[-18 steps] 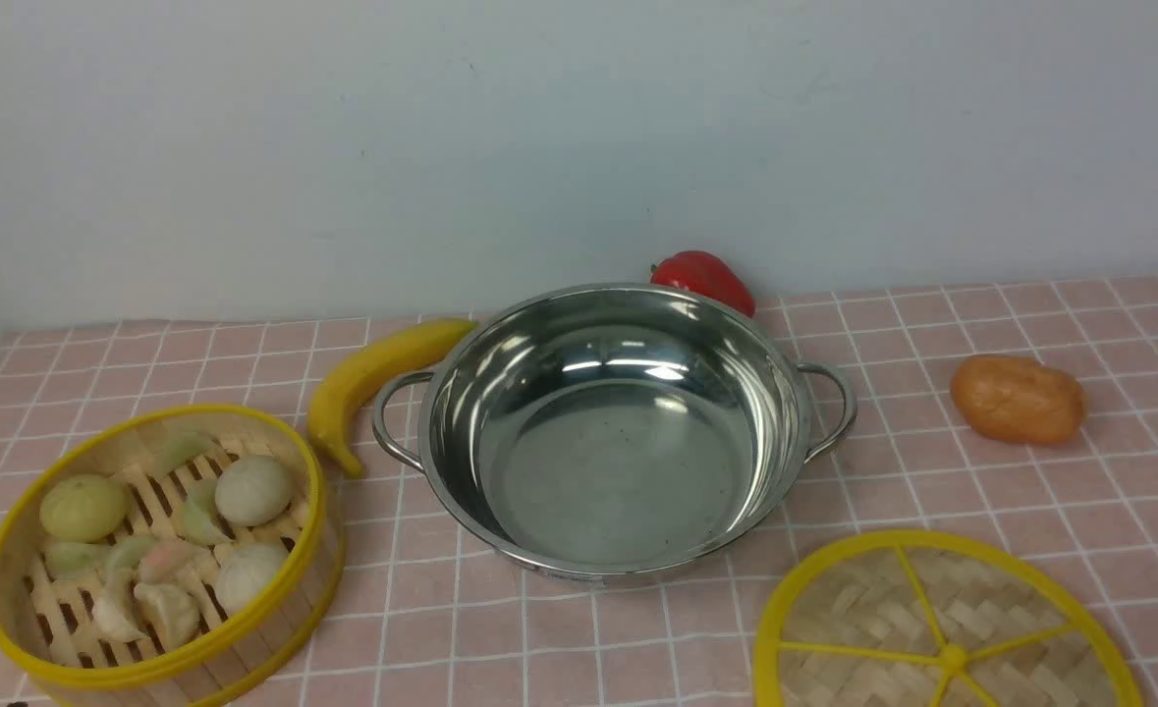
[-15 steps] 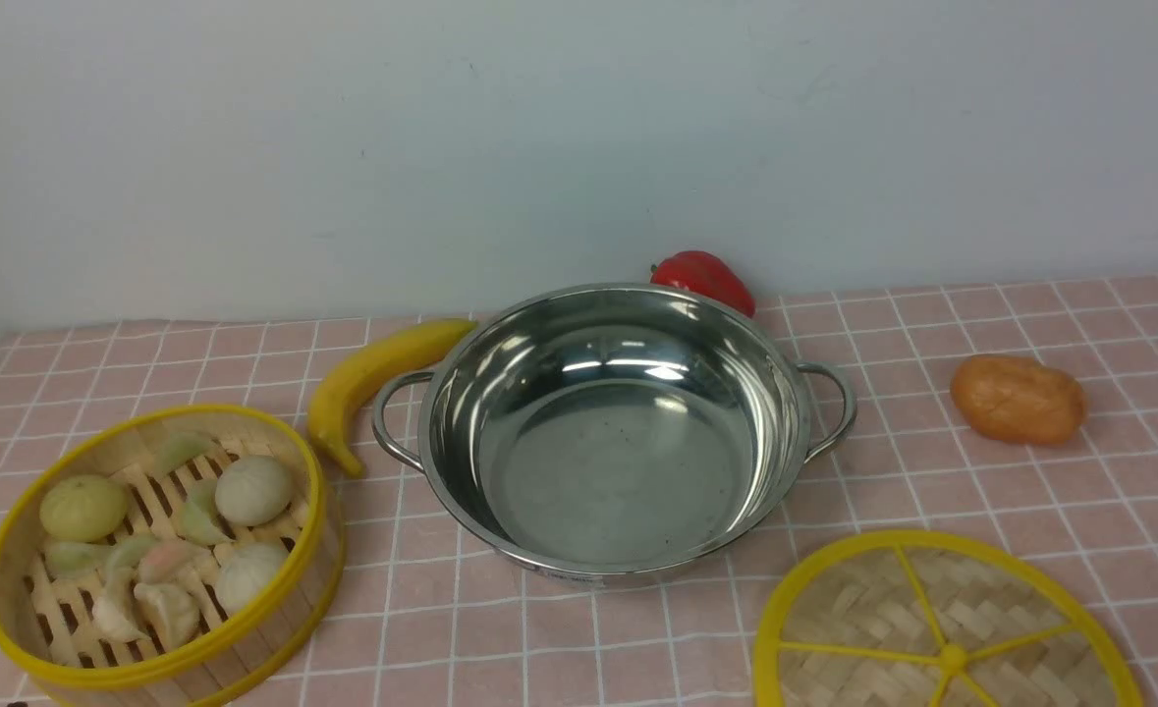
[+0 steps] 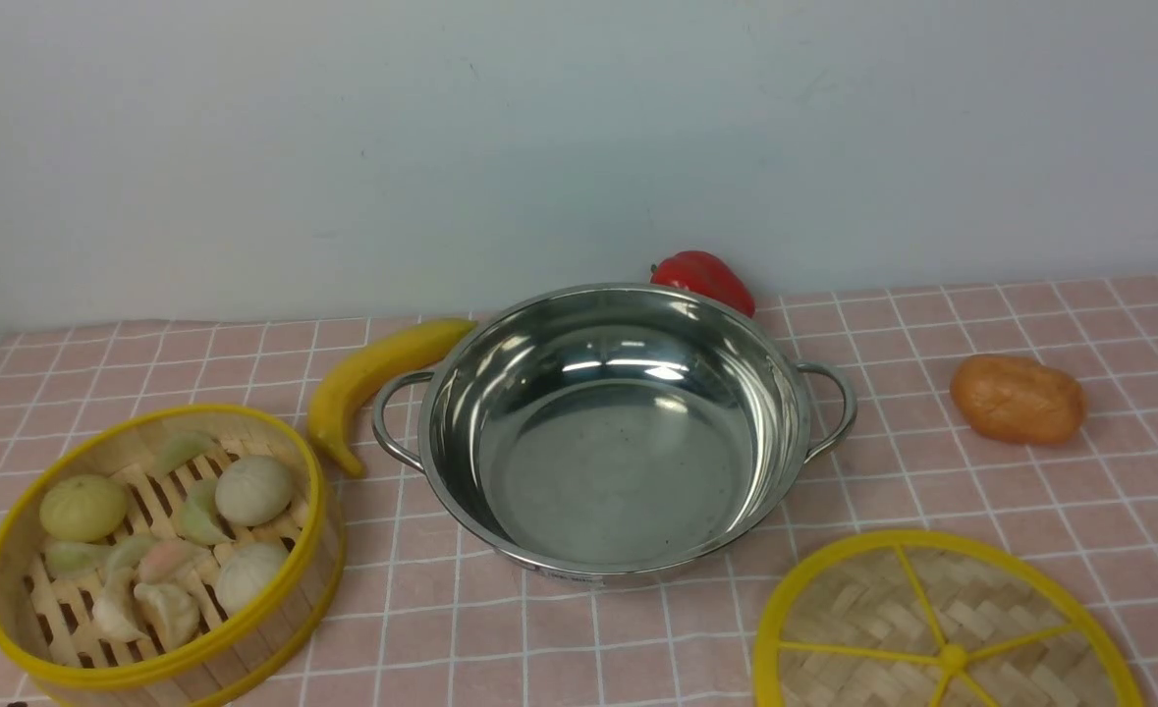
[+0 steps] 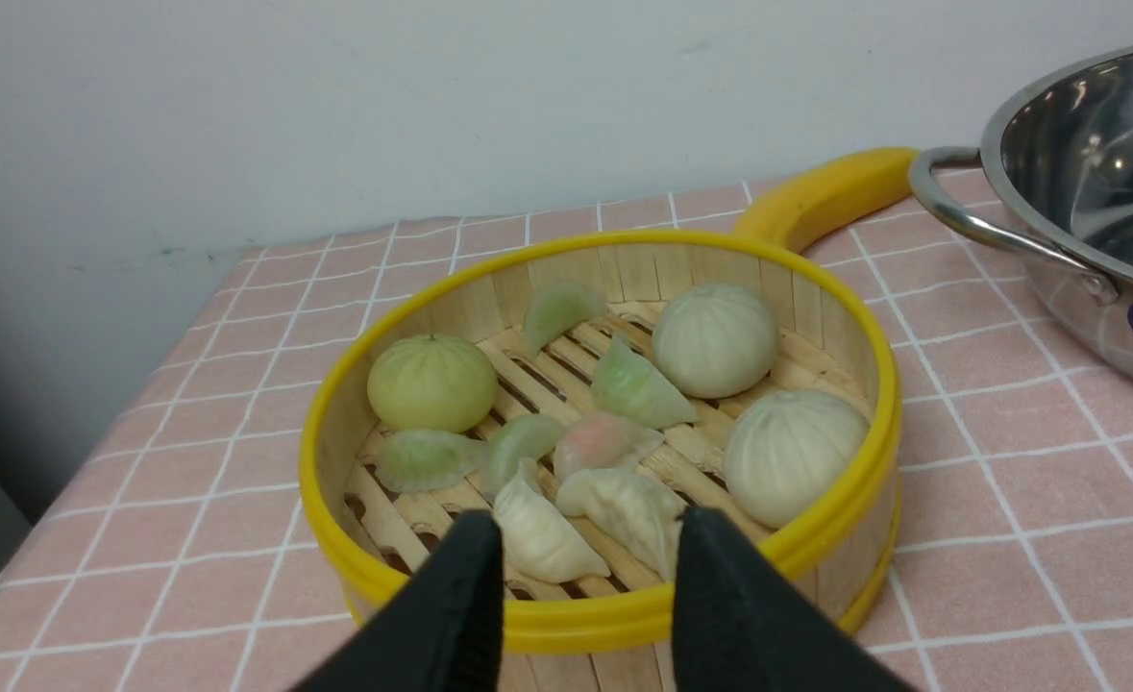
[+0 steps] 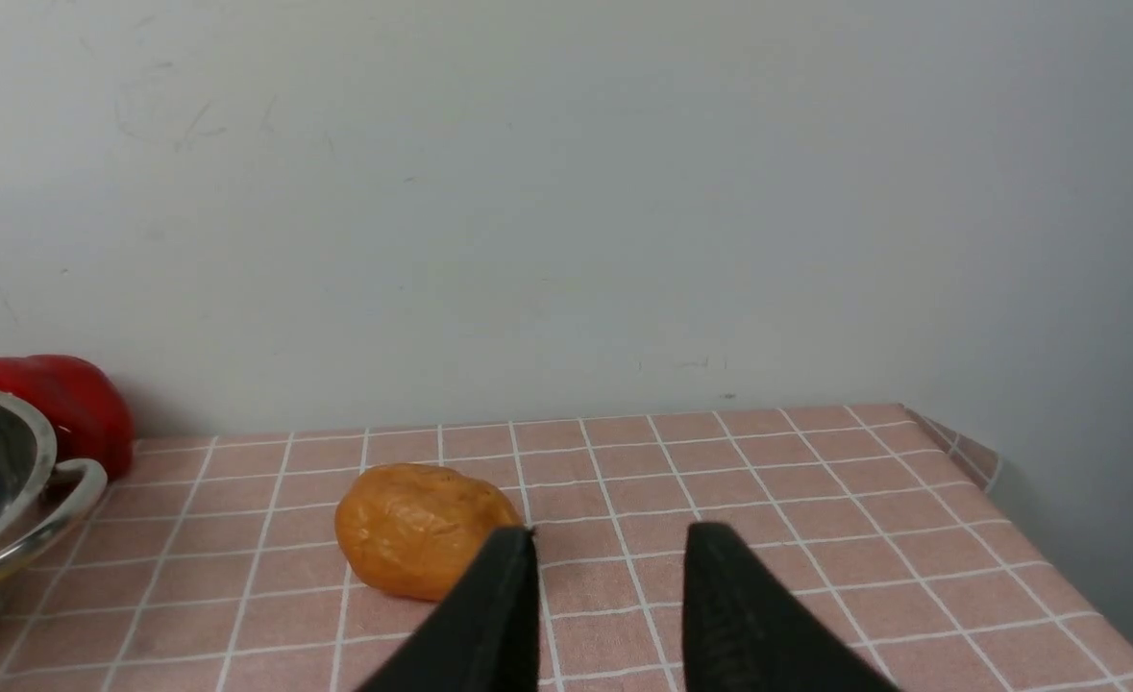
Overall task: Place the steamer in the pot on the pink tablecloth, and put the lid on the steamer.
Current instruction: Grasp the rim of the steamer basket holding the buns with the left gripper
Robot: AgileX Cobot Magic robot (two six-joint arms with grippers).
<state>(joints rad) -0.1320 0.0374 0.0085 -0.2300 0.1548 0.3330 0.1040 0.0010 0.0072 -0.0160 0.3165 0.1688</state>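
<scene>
Your left gripper (image 4: 585, 519) hangs parted and empty at the near rim of the steamer (image 4: 604, 240), which sits on the pink tablecloth (image 4: 1008, 404) left of the pot (image 3: 500, 393). Your right gripper (image 5: 612, 531) gapes empty too, and the lid (image 3: 873, 609) lies front-right of the pot.

Front cam sits on the robot's side, up high, looking forward and down across the cloth (image 3: 932, 471) to the wall (image 3: 539, 147). Pot (image 3: 618, 432) is whole and centered; steamer (image 3: 161, 550) and lid (image 3: 942, 628) get clipped at the bottom edge. Left wrist cam is low and close, peeking over the left gripper (image 4: 585, 519) into the steamer. It shares the steamer, banana (image 3: 372, 378) and the pot's left side with the front. Right wrist cam, a little higher, looks past the right gripper (image 5: 612, 531) toward the wall, sharing the orange lump (image 3: 1019, 400), pepper (image 3: 704, 278) and the pot's right side.
</scene>
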